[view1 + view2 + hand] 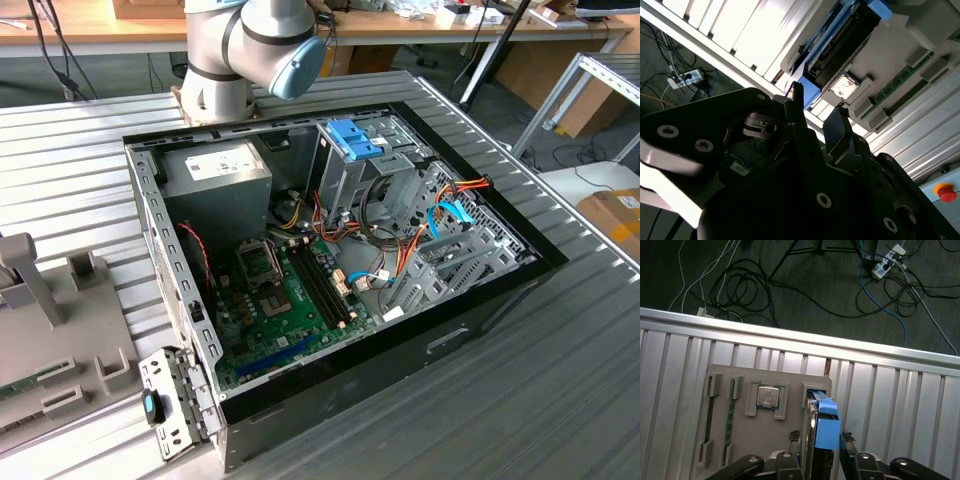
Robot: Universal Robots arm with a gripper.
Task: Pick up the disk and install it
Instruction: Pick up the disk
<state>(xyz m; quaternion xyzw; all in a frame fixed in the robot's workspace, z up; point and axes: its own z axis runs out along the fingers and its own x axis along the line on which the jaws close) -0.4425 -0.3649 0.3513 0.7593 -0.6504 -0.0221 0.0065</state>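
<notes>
Grey tray (740,385) holds the disk (823,432) on edge, a processor chip (767,396) alongside.

Hand (820,439): matt black, smooth.
Disk (823,432): smooth bright blue plastic frame over silver-grey metal.
Holder (740,390) just beyond the hand's fingertips: matt grey plastic.
Worktop (900,400): ribbed aluminium, pale sheen.
Floor (790,295): dark, rough carpet.
Computer case (400,372): glossy black shell, dull bare steel inside.

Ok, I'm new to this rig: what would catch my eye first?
The open computer case, motherboard bared, takes up the middle of the exterior view. In the first wrist view the blue-framed disk stands on edge in a grey holder beside a chip, the open gripper poised over it.
</notes>
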